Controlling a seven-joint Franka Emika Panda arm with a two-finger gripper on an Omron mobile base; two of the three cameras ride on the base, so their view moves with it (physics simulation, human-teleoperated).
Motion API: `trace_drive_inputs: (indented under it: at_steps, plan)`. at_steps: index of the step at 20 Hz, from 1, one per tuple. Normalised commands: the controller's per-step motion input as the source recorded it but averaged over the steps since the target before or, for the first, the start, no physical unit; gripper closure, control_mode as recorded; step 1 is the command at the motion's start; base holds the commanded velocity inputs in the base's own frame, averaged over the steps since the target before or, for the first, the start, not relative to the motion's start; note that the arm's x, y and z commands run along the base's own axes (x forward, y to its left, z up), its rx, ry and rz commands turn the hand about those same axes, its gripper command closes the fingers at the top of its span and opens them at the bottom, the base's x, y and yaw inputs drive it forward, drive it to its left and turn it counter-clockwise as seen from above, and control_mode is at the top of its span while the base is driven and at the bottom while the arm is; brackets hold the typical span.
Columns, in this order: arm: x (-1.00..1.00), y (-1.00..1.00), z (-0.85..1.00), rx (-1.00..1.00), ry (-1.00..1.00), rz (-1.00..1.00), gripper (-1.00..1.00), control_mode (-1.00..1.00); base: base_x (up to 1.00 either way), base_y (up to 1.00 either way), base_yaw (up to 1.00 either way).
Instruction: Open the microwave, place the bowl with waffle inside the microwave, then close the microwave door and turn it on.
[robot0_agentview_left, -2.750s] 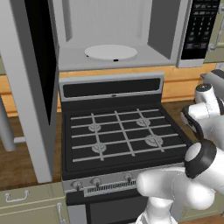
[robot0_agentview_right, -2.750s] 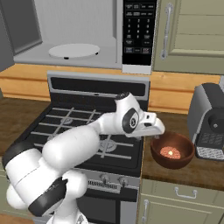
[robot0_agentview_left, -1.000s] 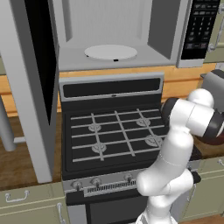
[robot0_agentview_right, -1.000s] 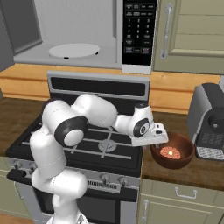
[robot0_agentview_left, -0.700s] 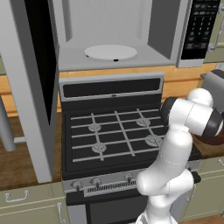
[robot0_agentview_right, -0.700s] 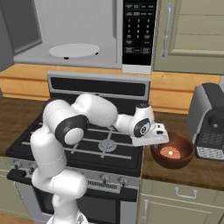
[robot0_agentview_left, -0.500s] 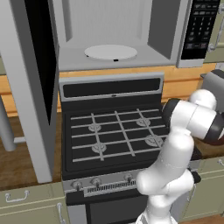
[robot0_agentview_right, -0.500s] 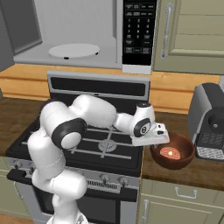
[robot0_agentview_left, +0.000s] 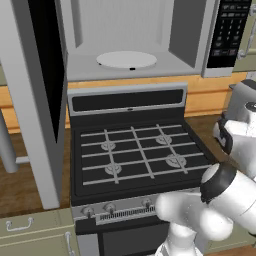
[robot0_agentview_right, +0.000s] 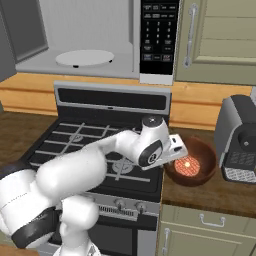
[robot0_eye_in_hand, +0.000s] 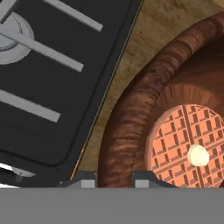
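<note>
The bowl (robot0_agentview_right: 192, 161) with the waffle (robot0_agentview_right: 188, 165) sits on the wooden counter (robot0_agentview_right: 220, 192) just right of the stove (robot0_agentview_right: 85, 145), below and right of the open microwave (robot0_agentview_right: 90, 37). The gripper (robot0_eye_in_hand: 113, 178) straddles its near-left rim, jaws narrowed onto the bowl wall.

The microwave door (robot0_agentview_left: 37, 95) stands swung wide, leaving the cavity above the turntable (robot0_agentview_right: 84, 57) open, while a grey appliance (robot0_agentview_right: 240, 137) crowds the bowl (robot0_agentview_right: 194, 161) on the counter (robot0_agentview_right: 220, 192).
</note>
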Motion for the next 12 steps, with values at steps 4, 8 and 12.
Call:
trace_drive_inputs:
  at_steps: [4,8,12]
  plan:
    - [-1.0,0.56,0.84,-0.19,-0.06,0.46,1.0,-1.0,0.0,0.0,0.0]
    - [-0.87,0.8,1.0,-0.18,0.05,0.53,1.0,-1.0,0.0,0.0,0.0]
    - [-0.74,0.88,1.0,-0.19,0.19,0.63,1.0,-1.0,0.0,0.0,0.0]
